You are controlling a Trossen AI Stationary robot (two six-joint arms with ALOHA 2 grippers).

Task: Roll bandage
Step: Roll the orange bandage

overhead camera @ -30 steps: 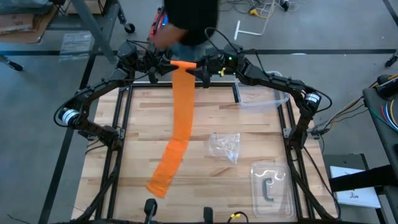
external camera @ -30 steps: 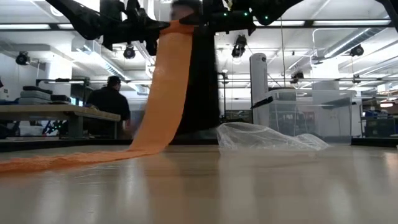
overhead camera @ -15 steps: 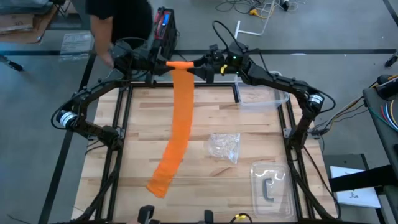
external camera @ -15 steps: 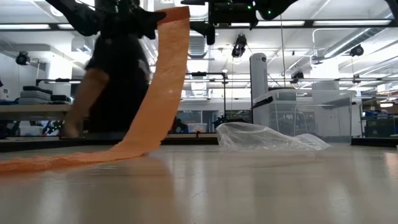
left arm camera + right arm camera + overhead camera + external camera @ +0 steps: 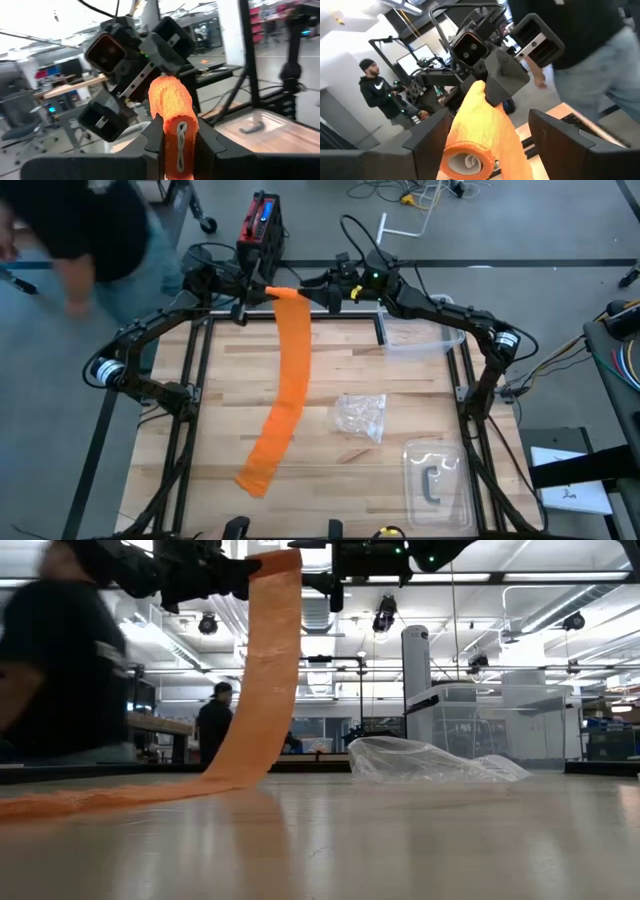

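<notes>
Bandage (image 5: 288, 370): a long orange strip; its upper end is lifted above the far edge of the worktop (image 5: 330, 480), and from there it hangs down and trails across the boards to the near-left part, where the loose end lies flat.
Rolled end: at the raised end the strip is wound into a small roll — seen end-on in the right wrist view.
Left gripper (image 5: 262, 292): just left of the raised end, pinching the bandage between its fingers (image 5: 155, 140).
Right gripper (image 5: 318, 292): just right of the raised end, fingers (image 5: 560, 135) spread wide on either side of the roll, not touching it.
Plastic wrapper (image 5: 361, 417): crumpled and clear, lying right of the bandage's middle, apart from it.
Clear tray (image 5: 435, 478): right of the bandage and nearer than the wrapper, with a dark curved piece inside.
Clear tub (image 5: 425, 340): right of the raised end, near the far edge of the worktop.
People: one blurred person (image 5: 90, 225) on the floor far left of the raised end — another (image 5: 213, 725) stands in the room beyond.
In the way: nothing lies on the strip itself.
</notes>
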